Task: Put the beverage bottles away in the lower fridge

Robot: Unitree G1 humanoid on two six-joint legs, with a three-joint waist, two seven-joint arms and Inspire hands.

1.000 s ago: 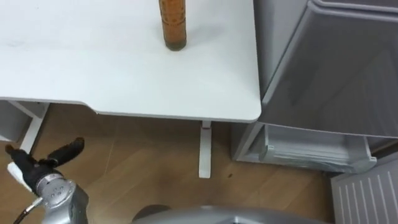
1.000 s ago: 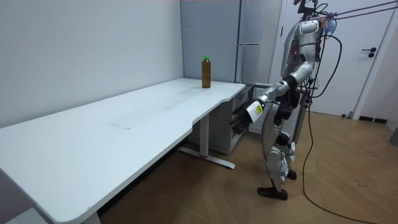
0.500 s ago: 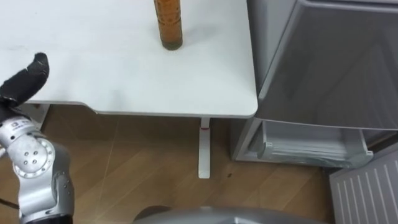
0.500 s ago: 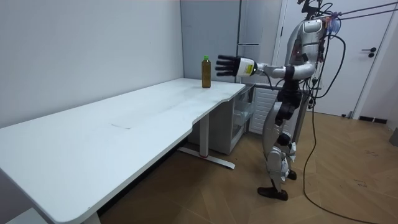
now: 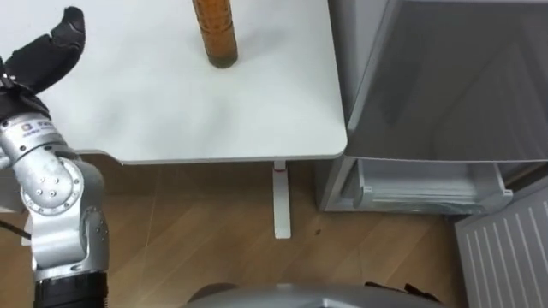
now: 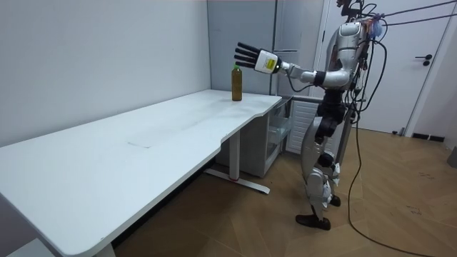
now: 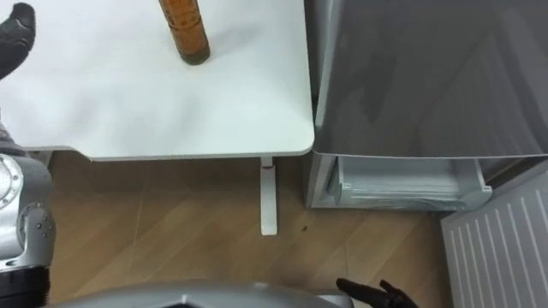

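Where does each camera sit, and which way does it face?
Left eye view: on the robot's head, looking down at the white table, the brown drink bottle and the grey fridge with its open lower compartment; the raised left hand shows at left.
Right eye view: beside it, same scene from slightly further right; the right hand shows at the bottom edge.
Room view: off the table's far end, facing the fridge; the whole standing robot, fingers spread.
All share bottle, table and left hand.

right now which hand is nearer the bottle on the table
Left. The left hand is over the table, left of the bottle; the right hand is low, far off.
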